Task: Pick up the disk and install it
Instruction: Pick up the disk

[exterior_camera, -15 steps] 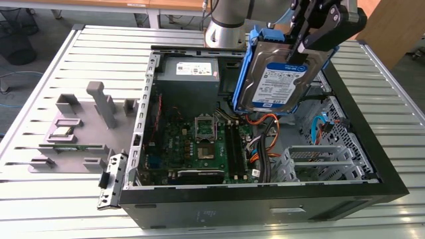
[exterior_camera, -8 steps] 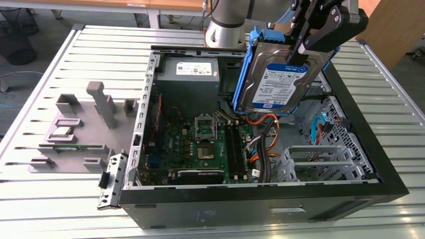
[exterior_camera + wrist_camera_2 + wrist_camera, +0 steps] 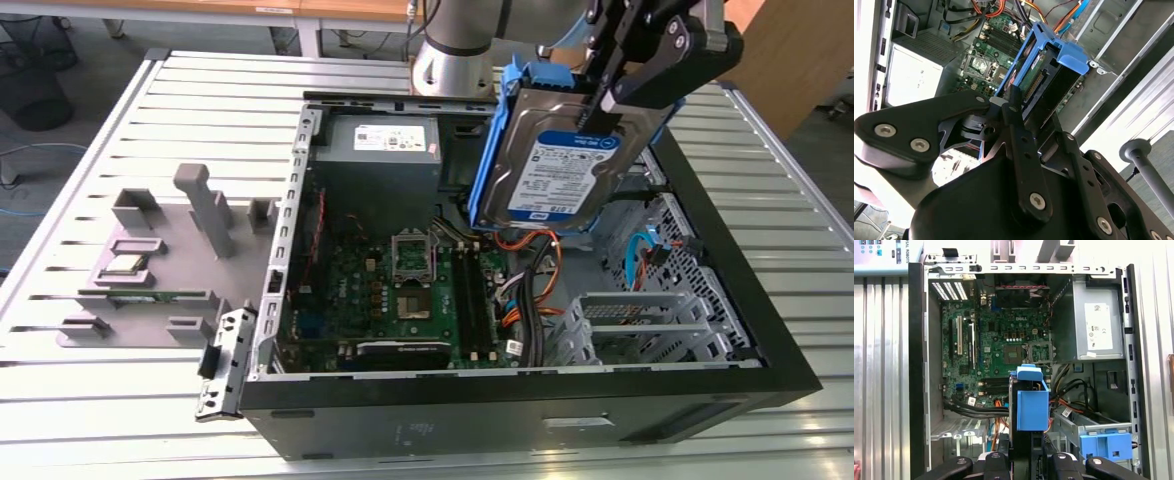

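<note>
The disk (image 3: 554, 165) is a silver-black hard drive with a blue-and-white label, clipped in a blue plastic carrier. It hangs on edge, tilted, above the open computer case (image 3: 534, 400). My gripper (image 3: 607, 100) is shut on its upper end, black fingers clamping both flat sides. In the second wrist view the disk (image 3: 1041, 75) points away from the gripper (image 3: 1014, 102) toward the case interior. In the first wrist view the carrier's blue handle end (image 3: 1032, 405) hovers over the cables, between the motherboard (image 3: 999, 345) and the metal drive cage (image 3: 1089, 427).
A grey power supply (image 3: 380, 140) sits at the case's back. A blue bracket (image 3: 1105, 446) is fixed on the drive cage. Orange and black cables (image 3: 534, 270) lie under the disk. A grey fixture (image 3: 160, 250) with parts stands at the exterior view's left on the slatted table.
</note>
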Robot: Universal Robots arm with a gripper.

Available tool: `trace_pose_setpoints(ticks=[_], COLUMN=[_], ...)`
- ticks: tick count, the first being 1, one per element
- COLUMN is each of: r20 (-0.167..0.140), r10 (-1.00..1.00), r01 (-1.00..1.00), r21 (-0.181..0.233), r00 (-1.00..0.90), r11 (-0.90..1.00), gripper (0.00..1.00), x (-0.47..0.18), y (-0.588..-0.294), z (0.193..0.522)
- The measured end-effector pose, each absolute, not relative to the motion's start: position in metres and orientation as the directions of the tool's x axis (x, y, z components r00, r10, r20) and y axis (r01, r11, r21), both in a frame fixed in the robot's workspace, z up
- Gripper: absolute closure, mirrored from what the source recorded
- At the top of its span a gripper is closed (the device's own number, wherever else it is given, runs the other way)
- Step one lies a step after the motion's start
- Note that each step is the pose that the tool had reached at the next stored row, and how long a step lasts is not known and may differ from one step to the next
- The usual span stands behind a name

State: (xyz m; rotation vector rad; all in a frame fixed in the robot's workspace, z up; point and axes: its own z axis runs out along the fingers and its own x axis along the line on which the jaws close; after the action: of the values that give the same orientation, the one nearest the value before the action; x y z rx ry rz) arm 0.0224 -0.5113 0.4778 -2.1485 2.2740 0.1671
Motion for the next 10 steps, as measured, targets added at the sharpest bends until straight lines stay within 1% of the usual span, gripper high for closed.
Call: trace_pose_setpoints(ticks=[10], r20=[-0.079], r10=[-0.995], r01=[-0.996], r21=[0.072], r00=[-0.059], r11=[0.054], gripper=[0.65], x=[0.0224], y=[-0.5180], z=[0.4778])
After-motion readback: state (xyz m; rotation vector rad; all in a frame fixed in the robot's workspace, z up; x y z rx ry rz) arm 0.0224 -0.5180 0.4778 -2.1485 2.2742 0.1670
